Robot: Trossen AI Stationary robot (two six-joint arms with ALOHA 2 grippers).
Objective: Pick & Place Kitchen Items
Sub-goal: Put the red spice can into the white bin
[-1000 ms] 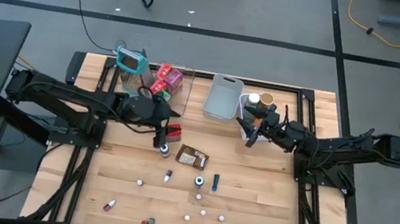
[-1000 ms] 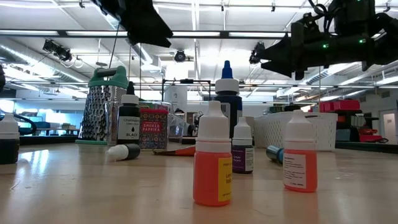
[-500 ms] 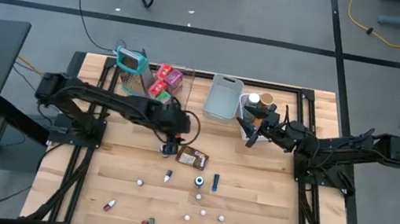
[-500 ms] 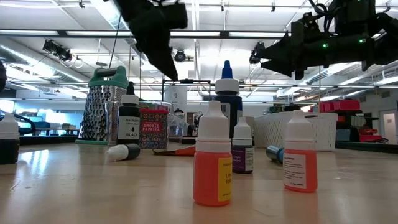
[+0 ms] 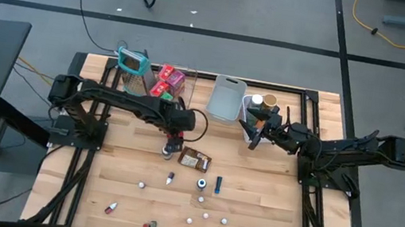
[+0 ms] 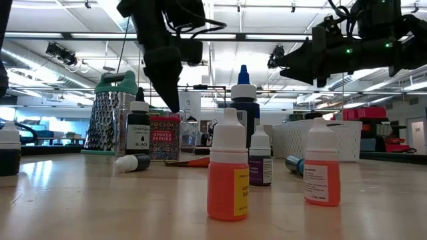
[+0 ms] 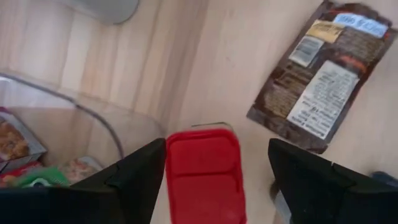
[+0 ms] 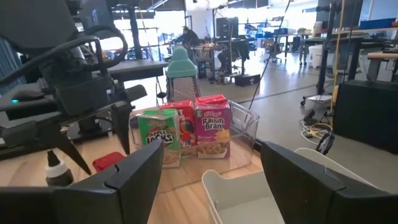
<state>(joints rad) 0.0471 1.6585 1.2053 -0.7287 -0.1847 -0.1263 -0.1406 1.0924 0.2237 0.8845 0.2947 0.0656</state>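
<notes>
Nearest, low view: orange dropper bottles [image 6: 227,175] upright at table front, purple-label one [image 6: 260,161] just behind — loose goods not yet sorted. Mid-table, L gripper [image 5: 174,139] points down w/ fingers [image 7: 134,180] spread wide, holding nothing, straddling red box [image 7: 204,172]; prob. lining up a grab. Brown packet [image 5: 195,159] flat at box's 4 o'clock, near; dark-capped bottle [image 5: 168,152] at 6. Clear bin [image 5: 173,81] w/ cereal boxes [image 8: 212,129] at 12, likely drop spot. Farther, R gripper [image 5: 258,131] waits over white bin [image 5: 258,115] by 2 o'clock, released, empty.
</notes>
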